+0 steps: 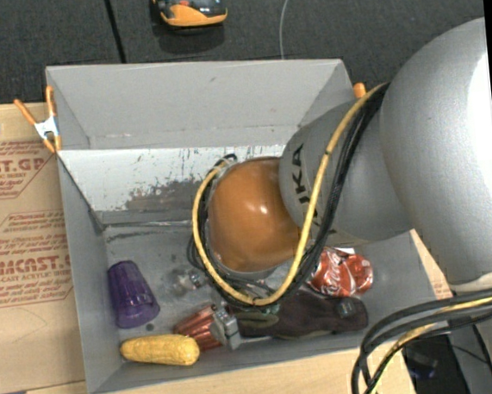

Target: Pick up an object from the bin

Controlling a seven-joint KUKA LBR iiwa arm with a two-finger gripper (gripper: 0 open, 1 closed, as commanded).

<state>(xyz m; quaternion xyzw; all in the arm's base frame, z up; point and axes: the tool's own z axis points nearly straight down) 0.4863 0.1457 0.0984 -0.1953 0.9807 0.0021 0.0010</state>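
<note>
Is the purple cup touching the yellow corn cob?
Apart. The camera view shows a strip of bare grey bin floor between the purple cup and the yellow corn cob.

Dark floor point(400, 4); orange-blk device point(188, 2) at top, cable point(114, 27) nr it.

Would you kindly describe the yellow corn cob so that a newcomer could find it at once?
Look into the grey metal bin and go to its floor's lower-left corner in the camera view. Just below the purple cup lies the corn cob, on its side along the wall. It alone is yellow, bumpy and elongated; the cup is smooth, the reddish piece beside it shiny.
</note>
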